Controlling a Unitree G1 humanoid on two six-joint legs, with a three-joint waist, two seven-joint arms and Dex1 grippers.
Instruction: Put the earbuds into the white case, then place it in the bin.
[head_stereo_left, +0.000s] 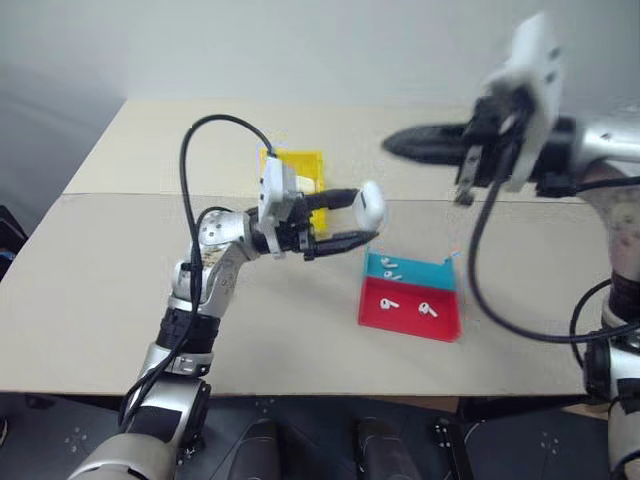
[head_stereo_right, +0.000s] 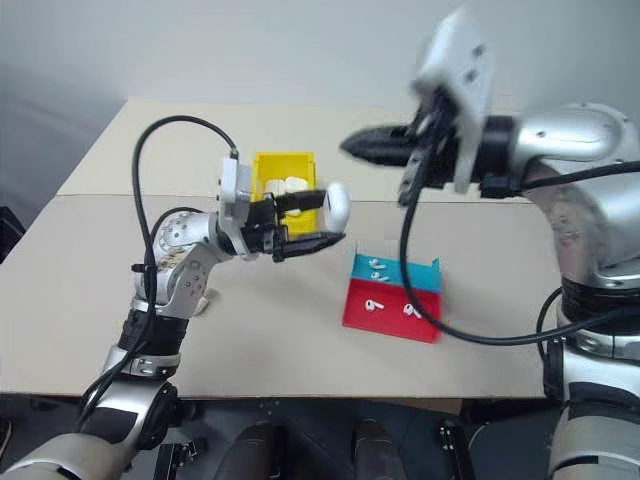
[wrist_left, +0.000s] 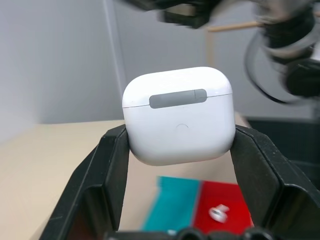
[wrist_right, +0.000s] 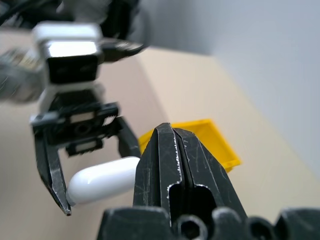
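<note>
L hand (head_stereo_left: 352, 226) grips white case (wrist_left: 178, 114); wrist cam shows lid closed; R hand (wrist_right: 175, 150) clenched.

The white case (wrist_left: 178, 116) near the middle of the frame looks like smooth glossy plastic with a matt grey strip. The black fingers (wrist_left: 107, 175) gripping it are matt plastic. The yellow bin (head_stereo_right: 284, 176), upper middle, is shiny plastic. The table (head_stereo_left: 120, 300) is matt, pale, wood-like board.

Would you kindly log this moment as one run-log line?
left gripper: shut on white case, lid closed | right gripper: shut, empty | earbuds: on trays | bin: holds cases
</note>
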